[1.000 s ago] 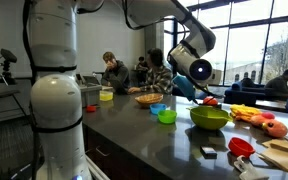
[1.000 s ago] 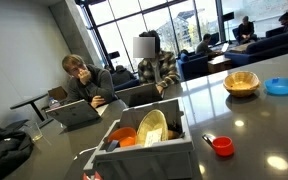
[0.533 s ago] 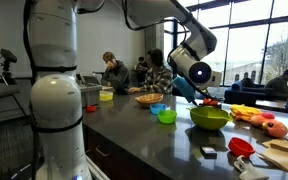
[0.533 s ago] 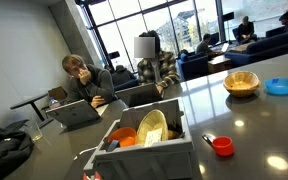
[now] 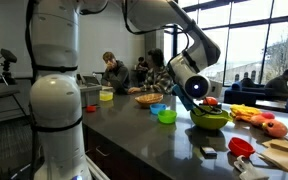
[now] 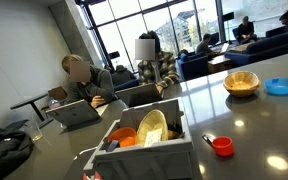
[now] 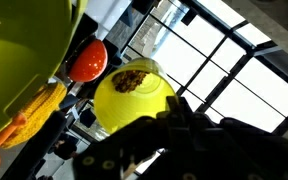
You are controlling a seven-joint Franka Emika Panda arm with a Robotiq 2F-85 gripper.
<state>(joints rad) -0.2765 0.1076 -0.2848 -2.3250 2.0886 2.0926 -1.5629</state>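
**Fingers shut beside the green bowl**

Only an exterior view is showing the grey bin (image 6: pixel 144 140), holding orange and yellow things. My arm is hanging bent over the bench (image 5: pixel 134 130). My fingers (image 5: pixel 195 95) are pressing almost shut on the edge of a yellow-green bowl, just beside the green bowl (image 5: pixel 209 119), with a red thing (image 5: pixel 210 101) at its rim. The wrist view is adding a yellow-green bowl (image 7: pixel 134 95) with brown bits.

I see my arm (image 5: pixel 154 12) arched high and forward, the wrist (image 5: pixel 191 70) turned almost level, and the gripper (image 5: pixel 199 98) with its jaws almost closed.
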